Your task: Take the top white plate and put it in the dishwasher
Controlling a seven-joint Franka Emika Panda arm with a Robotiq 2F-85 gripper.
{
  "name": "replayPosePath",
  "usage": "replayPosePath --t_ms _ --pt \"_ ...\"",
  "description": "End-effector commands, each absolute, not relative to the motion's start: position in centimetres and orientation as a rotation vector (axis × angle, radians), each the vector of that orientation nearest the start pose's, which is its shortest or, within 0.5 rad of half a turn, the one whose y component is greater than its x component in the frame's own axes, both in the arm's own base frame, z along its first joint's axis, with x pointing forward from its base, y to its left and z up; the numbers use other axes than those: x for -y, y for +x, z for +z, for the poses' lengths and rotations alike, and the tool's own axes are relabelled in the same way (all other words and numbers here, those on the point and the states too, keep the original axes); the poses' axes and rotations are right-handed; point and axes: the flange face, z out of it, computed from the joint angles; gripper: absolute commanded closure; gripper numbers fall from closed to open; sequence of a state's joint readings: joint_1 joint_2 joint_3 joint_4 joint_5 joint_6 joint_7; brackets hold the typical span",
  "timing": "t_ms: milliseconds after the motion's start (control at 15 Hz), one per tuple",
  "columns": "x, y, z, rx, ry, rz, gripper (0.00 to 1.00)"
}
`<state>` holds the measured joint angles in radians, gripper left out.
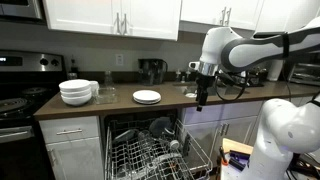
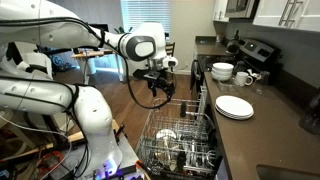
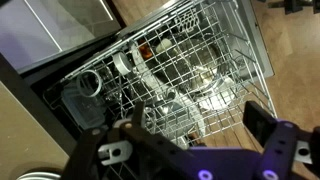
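Observation:
The top white plate lies on a small stack on the dark counter, also seen in an exterior view. The dishwasher stands open below with its grey wire rack pulled out; the rack fills the wrist view. My gripper hangs above the open dishwasher, to the right of the plates and clear of them. It shows in an exterior view over the rack's far end. In the wrist view its fingers are spread and empty.
Stacked white bowls and a mug sit on the counter near the stove. A coffee maker stands at the back. Dishes lie in the rack. White cabinet drawers flank the dishwasher.

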<state>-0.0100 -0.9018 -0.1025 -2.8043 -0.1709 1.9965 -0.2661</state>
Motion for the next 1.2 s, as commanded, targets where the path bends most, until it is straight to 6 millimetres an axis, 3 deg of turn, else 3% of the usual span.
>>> replayPosePath --t_ms 0,133,800,1133 --pt "4.0 28.7 44.0 0.408 -3.203 -0.091 0.0" --pt "3.9 28.4 42.7 0.412 -3.198 -0.046 0.0" --pt "3.9 28.4 42.6 0.412 -3.197 -0.041 0.0" --pt "3.3 32.1 44.9 0.539 -3.289 -0.038 0.0"
